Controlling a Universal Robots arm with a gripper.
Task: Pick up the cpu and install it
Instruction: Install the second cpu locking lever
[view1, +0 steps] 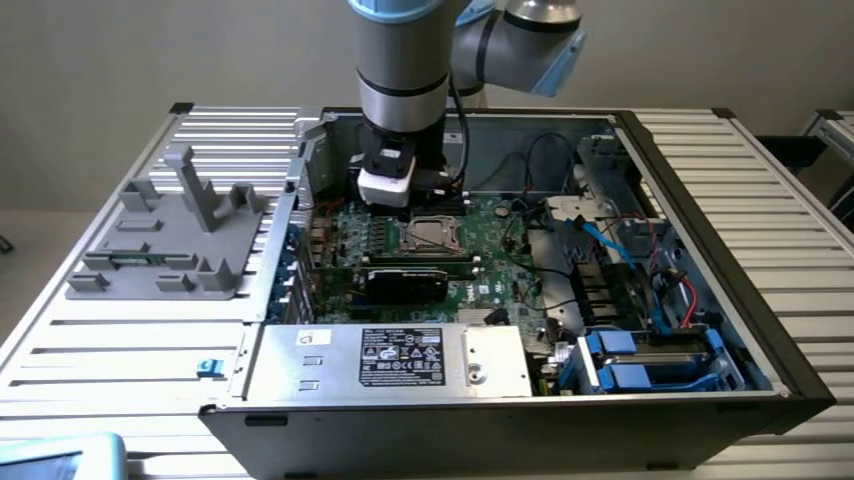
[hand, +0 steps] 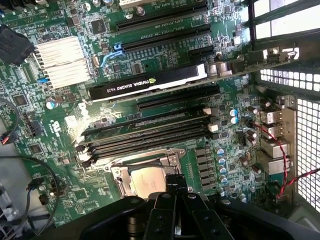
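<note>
1 cpu (hand: 149, 181) lies seated in the socket (hand: 145, 172); the gripper (hand: 176, 192) hovers above, fingers closed and empty.

From my wrist view I read "NVIDIA QUADRO K420" in white on the edge of the black graphics card (hand: 150, 82) standing in its slot on the green motherboard (hand: 60, 125). In the exterior view the power supply (view1: 387, 362) carries a black label (view1: 402, 357) and a small white sticker (view1: 314, 338), print on both too small for me to read. "DELL" is also legible in white on the motherboard.
</note>
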